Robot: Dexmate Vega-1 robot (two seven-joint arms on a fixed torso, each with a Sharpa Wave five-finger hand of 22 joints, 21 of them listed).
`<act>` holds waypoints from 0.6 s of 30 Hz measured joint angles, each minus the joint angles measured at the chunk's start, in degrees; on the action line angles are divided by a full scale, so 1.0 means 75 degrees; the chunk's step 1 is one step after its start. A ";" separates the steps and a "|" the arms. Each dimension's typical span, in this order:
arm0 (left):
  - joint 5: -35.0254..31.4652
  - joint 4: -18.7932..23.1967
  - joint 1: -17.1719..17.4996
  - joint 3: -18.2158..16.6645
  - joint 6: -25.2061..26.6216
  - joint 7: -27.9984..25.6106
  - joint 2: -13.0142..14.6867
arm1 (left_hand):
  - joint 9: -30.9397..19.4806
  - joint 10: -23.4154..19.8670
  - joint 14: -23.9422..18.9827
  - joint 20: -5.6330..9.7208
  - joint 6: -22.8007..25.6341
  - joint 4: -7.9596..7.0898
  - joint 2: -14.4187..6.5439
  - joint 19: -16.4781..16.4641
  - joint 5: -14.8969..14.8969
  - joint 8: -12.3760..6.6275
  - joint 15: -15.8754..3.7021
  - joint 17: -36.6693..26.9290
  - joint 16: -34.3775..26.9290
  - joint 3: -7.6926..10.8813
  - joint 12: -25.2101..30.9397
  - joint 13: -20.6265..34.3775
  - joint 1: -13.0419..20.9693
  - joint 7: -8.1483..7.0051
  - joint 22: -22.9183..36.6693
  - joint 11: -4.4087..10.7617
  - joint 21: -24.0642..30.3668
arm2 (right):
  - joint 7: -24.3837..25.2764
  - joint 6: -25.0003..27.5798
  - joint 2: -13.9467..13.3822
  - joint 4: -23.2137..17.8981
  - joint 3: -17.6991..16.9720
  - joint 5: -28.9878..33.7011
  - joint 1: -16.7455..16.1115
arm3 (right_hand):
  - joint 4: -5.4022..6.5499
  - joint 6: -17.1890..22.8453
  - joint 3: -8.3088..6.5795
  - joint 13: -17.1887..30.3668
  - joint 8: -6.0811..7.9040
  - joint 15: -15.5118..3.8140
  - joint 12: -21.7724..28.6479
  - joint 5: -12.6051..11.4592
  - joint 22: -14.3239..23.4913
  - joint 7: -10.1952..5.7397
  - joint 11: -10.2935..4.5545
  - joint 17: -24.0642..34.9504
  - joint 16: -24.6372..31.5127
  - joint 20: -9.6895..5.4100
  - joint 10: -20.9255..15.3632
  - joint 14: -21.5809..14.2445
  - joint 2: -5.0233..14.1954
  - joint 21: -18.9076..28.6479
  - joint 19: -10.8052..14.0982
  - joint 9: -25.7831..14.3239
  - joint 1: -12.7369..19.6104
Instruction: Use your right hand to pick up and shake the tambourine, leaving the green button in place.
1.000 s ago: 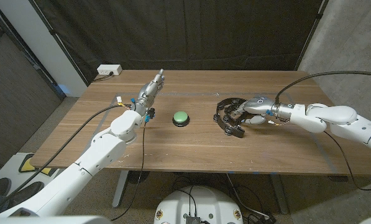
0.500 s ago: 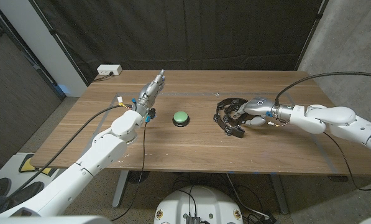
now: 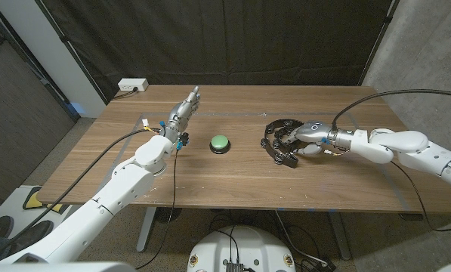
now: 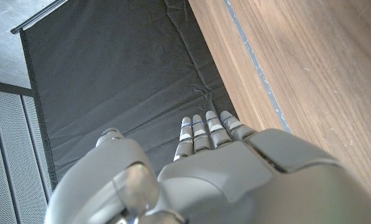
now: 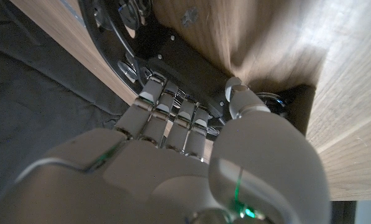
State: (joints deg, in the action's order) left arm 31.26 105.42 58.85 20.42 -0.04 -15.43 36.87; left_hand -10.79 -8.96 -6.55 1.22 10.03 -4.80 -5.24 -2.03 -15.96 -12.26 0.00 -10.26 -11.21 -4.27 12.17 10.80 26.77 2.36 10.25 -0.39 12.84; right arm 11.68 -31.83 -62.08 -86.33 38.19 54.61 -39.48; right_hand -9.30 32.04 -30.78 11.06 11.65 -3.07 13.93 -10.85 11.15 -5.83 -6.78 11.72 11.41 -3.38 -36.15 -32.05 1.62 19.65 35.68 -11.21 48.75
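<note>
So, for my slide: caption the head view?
Right hand on the tambourine, green button beside it.

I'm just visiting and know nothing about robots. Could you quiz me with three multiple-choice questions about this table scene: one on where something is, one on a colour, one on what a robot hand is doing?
1. Where does the button sit?
A. Between the two robot hands, near the table's middle
B. At the table's far right corner
C. On the floor

2. What colour is the button?
A. Red
B. Green
C. Yellow

3. What is the right robot hand doing?
A. Hanging high above the table
B. Pressing the button
C. Closing its fingers on the rim of the tambourine

Answers: 1 A, it lies between the left robot hand and the tambourine. 2 B, its dome is plainly green. 3 C, the right wrist view shows the fingers over the black rim.
</note>
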 measured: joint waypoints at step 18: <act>0.0039 -0.0027 -0.0014 0.0020 0.0007 0.0047 0.0003 | 0.0000 0.0000 0.0000 -0.0029 0.0000 0.0009 0.0000 -0.0029 0.0000 0.0000 0.0000 0.0000 0.0000 -0.0009 0.0000 0.0000 0.0000 0.0000 0.0000 0.0000 -0.0040 | -0.0016 0.0055 0.0146 0.0248 0.0218 0.0069 0.0159 | -0.0026 0.0683 -0.0061 -0.0014 0.0133 -0.0062 0.0153 0.0066 0.0044 -0.0123 -0.0128 0.0001 0.0298 -0.0081 -0.0702 -0.1126 0.0259 0.0341 0.0870 -0.0008 0.0658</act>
State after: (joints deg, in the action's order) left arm 31.56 105.22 58.75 20.58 0.01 -15.07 36.89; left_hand -10.79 -8.96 -6.55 1.00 10.03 -4.74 -5.24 -2.25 -15.96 -12.27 0.01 -10.26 -11.21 -4.33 12.18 10.79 26.77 2.36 10.25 -0.39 12.54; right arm 11.56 -31.41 -60.98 -84.47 39.82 55.13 -38.28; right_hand -9.50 37.16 -31.23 10.95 12.65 -3.54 15.08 -10.36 11.49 -6.76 -7.73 11.73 13.64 -3.99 -41.41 -40.49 3.56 22.21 42.21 -11.27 53.69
